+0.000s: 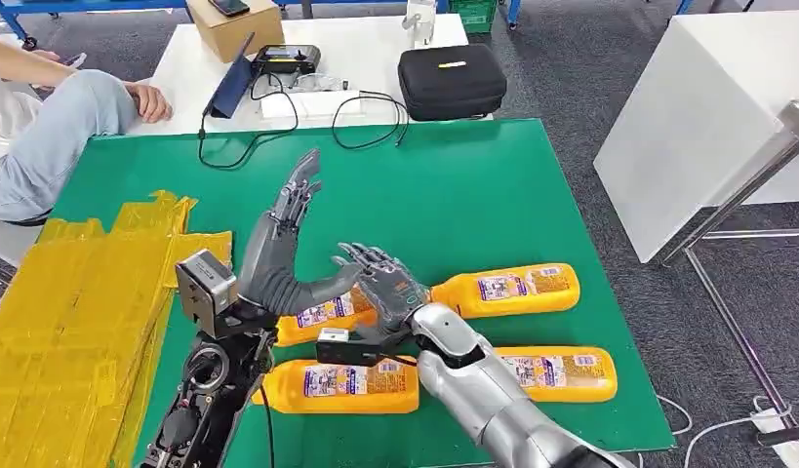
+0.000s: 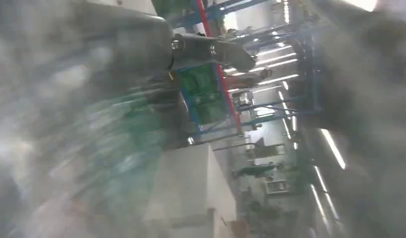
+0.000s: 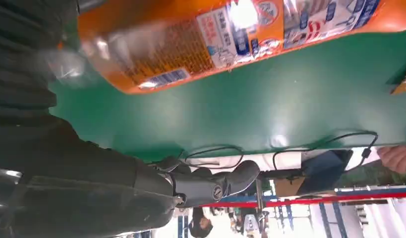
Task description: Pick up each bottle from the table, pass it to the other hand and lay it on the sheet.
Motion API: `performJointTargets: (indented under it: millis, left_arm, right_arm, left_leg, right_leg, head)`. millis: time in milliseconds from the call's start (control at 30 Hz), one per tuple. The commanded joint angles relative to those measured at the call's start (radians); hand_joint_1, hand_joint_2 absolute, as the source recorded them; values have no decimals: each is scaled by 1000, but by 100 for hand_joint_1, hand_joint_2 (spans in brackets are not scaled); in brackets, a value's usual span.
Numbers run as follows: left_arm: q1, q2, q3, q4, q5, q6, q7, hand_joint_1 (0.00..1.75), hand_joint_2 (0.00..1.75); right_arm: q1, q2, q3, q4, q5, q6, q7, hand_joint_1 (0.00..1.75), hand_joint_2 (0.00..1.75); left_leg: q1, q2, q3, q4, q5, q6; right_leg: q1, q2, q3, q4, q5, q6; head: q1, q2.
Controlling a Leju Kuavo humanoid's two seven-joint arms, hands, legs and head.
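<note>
Yellow sheet (image 1: 73,302): translucent, crinkled plastic, lying over the left edge of the green counter (image 1: 454,185).

Left hand (image 1: 278,249): standing raised just right of the sheet, fingers (image 1: 299,185) spread and pointing up and away, thumb reaching toward the right hand; it is holding nothing.

Bottles, four, all orange-yellow plastic with a white, blue and red label, all lying on their sides on the counter, long axes running roughly left to right:
- Near-left bottle (image 1: 341,385): lying right of the sheet, level, at the counter's near edge.
- Middle bottle (image 1: 322,317): lying just beyond the near-left bottle, largely hidden behind both hands; which way it is pointing cannot be told.
- Far-right bottle (image 1: 507,288): narrow neck pointing left toward the right hand, broad base to the right, tilted slightly away at the base end.
- Near-right bottle (image 1: 561,373): lying nearer than the far-right bottle, partly hidden by the right forearm.

Right hand (image 1: 385,283): hovering over the middle bottle, fingers (image 1: 366,258) extended toward the left hand; whether it is touching the bottle cannot be told.
</note>
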Motion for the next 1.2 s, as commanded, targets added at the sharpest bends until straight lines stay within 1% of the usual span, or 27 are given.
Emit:
performJointTargets:
  millis: [33, 167, 233, 300, 400, 467, 667, 767, 867, 933, 967, 1067, 1167, 1200]
  left_arm:
    - [-45, 5, -14, 90, 2, -1, 1, 0, 175]
    - [-47, 3, -14, 98, 7, -1, 1, 0, 175]
    - [-49, 2, -13, 105, 9, -1, 1, 0, 175]
    - [-49, 2, -13, 109, 11, 0, 1, 0, 175]
    - [-48, 2, -9, 113, 16, -1, 3, 0, 175]
    - [-51, 1, -10, 121, 19, -2, 4, 0, 175]
    - [-51, 1, -10, 121, 19, -2, 4, 0, 175]
    - [-53, -1, -10, 128, 24, -6, 5, 0, 175]
    - [-53, -1, -10, 128, 24, -6, 5, 0, 175]
    - [-53, -1, -10, 128, 24, -6, 5, 0, 175]
    - [-53, -1, -10, 128, 24, -6, 5, 0, 175]
    - [-53, -1, -10, 128, 24, -6, 5, 0, 175]
    - [-50, 0, -11, 127, 29, -9, 4, 0, 175]
    - [-45, 2, -8, 125, 36, -11, 2, 0, 175]
  right_arm:
    - [-63, -3, 32, 110, -4, 1, -6, 0, 175]
    - [-63, -2, 32, 114, -19, 8, -17, 0, 175]
    - [-64, 0, 32, 120, -29, 24, -15, 0, 175]
    - [-71, 1, 29, 137, -51, 66, -4, 0, 175]
    - [-111, 0, 13, 202, -96, 197, 71, 0, 175]
    - [-124, -6, -2, 231, -127, 232, 73, 0, 175]
    - [-124, -6, -2, 231, -127, 232, 73, 0, 175]
    - [-138, -11, 2, 261, -128, 268, 93, 0, 175]
    - [-138, -11, 2, 261, -128, 268, 93, 0, 175]
    - [-138, -11, 2, 261, -128, 268, 93, 0, 175]
    - [-138, -11, 2, 261, -128, 268, 93, 0, 175]
    - [-138, -11, 2, 261, -128, 268, 93, 0, 175]
    - [-144, -10, 1, 274, -132, 291, 108, 0, 175]
    - [-146, -11, -3, 282, -138, 303, 111, 0, 175]
  left_leg:
    - [0, -1, 2, 0, -1, 0]
    - [1, -1, 4, 1, -2, -1]
    - [1, -1, 3, 0, -1, -1]
    - [0, -1, 3, 0, -1, 0]
    - [0, -1, 3, 0, -1, 0]
    - [0, -1, 2, 0, -1, 0]
    - [0, -1, 3, 0, -1, 0]
    - [1, -1, 5, 1, -2, -1]
    - [0, -2, 2, 0, -1, 0]
    - [1, -1, 5, 0, -2, -1]
    - [0, -2, 2, 0, 0, 0]
    - [1, -2, 4, 0, -1, -1]
    - [0, -1, 2, 0, 0, 0]
    - [0, -2, 3, 0, -1, 0]
  right_leg:
    - [0, -1, 2, 0, -1, 0]
    - [1, -1, 5, 0, -2, 0]
    - [1, -1, 3, 0, -1, 0]
    - [0, -1, 3, 0, -1, 0]
    - [0, -1, 3, 0, -1, 0]
    - [0, -1, 3, 0, -1, 0]
    - [0, -1, 3, 0, -1, 0]
    - [1, -1, 6, -1, -2, 0]
    - [0, -2, 3, -1, -1, 0]
    - [1, -1, 5, -1, -2, 0]
    - [0, -2, 2, -1, -1, 0]
    - [1, -2, 5, -1, -2, 0]
    - [0, -1, 2, -1, -1, 0]
    - [0, -2, 4, -1, -1, 0]
  head:
    - [0, 0]
    - [0, 0]
    - [0, 0]
    - [0, 0]
    - [0, 0]
    - [0, 0]
    - [0, 0]
    - [0, 0]
    - [0, 0]
    - [0, 0]
    - [0, 0]
    - [0, 0]
    - [0, 0]
    - [0, 0]
